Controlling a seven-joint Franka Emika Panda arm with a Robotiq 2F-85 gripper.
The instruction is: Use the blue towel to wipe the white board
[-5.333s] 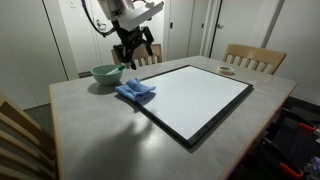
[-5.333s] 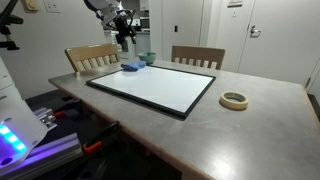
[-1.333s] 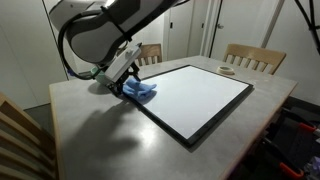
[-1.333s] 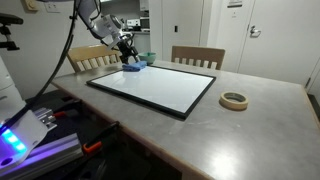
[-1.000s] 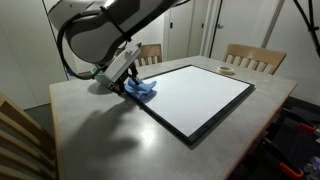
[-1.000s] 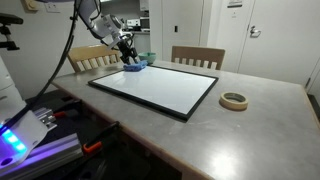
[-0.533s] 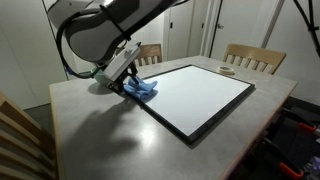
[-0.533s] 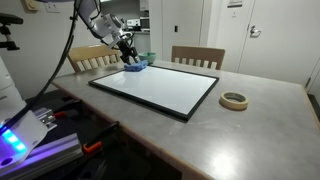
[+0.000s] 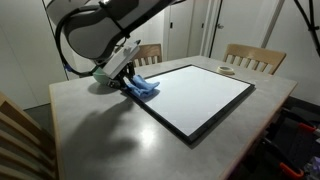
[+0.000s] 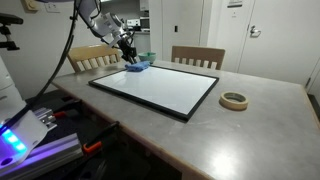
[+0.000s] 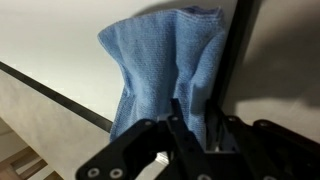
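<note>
The blue towel (image 9: 143, 89) (image 10: 137, 68) lies crumpled at the corner of the white board (image 9: 195, 95) (image 10: 155, 88), partly on the board's face and partly over its edge. In the wrist view the towel (image 11: 165, 60) is a soft woven cloth with a fine, slightly fuzzy weave, gathered into loose vertical folds. The dark jaws are part open at the cloth's lower end, not yet grasping the blue towel.

The white board is a large flat rectangle with a glossy white face and a thin black frame. In the wrist view the frame runs as a narrow dark line between the white face (image 11: 50, 35) and the duller beige surface beside it.

The board rests on a smooth, grey, stone-like surface (image 9: 90, 130) (image 10: 260, 120). The bulky white arm (image 9: 95, 30) bends down over the board's towel corner. Beyond that corner, in an exterior view, stands a small pale green bowl (image 10: 147, 57). Off the board's opposite end lies a flat tan ring of tape (image 10: 234, 100). Slatted wooden chairs (image 9: 253, 58) stand along the board's far side.
</note>
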